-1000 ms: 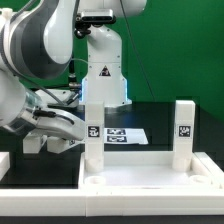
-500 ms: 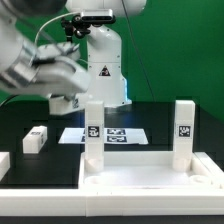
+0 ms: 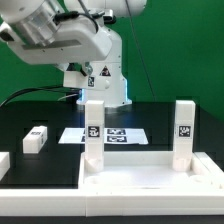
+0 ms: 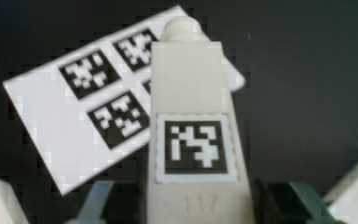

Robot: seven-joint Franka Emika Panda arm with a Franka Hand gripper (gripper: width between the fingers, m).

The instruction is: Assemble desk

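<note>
On the near panel [image 3: 150, 172], two legs [image 3: 184, 135] stand upright in its far corners (seated, I judge); the gripper [image 4: 202, 203] hangs over the table behind the exterior view's left leg [image 4: 194, 110], jaws closed on another white leg.

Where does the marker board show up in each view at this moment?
Exterior view: the marker board lies flat mid-picture on the black table, behind the upright leg on the exterior view's left.
Wrist view: the marker board is partly hidden behind a tagged white leg.
Shared landmark: the black table under it.
</note>
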